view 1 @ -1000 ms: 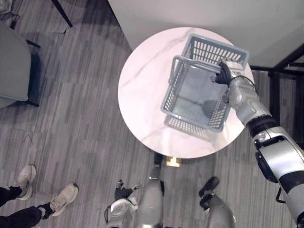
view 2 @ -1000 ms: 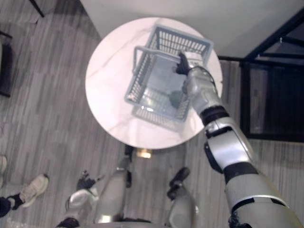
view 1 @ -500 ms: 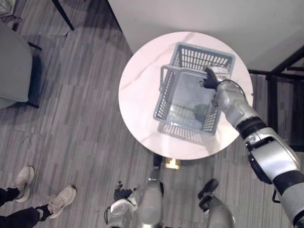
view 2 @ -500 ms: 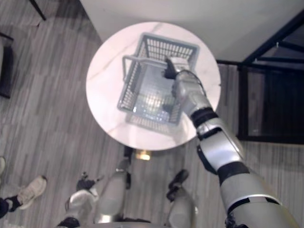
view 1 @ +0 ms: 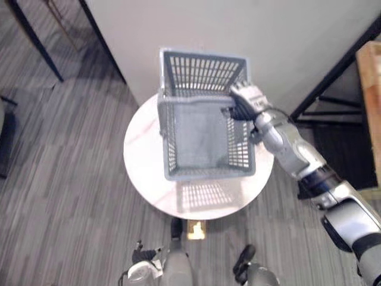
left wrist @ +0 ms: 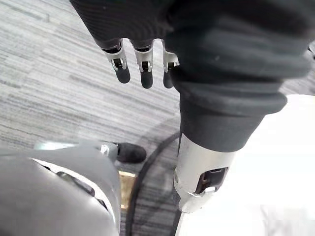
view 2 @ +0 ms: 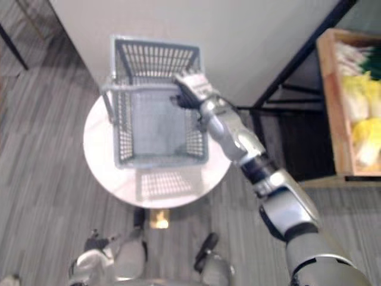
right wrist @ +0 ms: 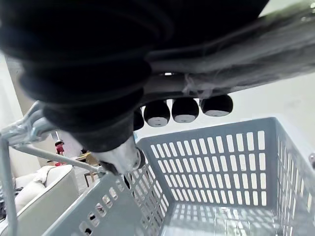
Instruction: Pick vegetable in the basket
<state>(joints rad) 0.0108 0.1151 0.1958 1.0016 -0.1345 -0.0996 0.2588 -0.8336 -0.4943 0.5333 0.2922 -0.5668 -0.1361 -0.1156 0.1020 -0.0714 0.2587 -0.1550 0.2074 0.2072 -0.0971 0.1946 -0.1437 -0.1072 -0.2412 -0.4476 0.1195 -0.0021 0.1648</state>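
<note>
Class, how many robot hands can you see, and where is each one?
2. The right hand grips the handle of the basket, above the round table. The left hand hangs open, low over the floor.

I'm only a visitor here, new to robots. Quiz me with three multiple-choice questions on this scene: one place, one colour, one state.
1. Where is the basket? A on the floor; B over the round table; C on a chair.
2. Its colour? A red; B green; C grey.
3. The right hand is: A open, off it; B shut on its handle; C flat on the table.
Answers: 1 B, its shadow lies on that table; 2 C, grey lattice walls; 3 B, fingers curl round the handle.
</note>
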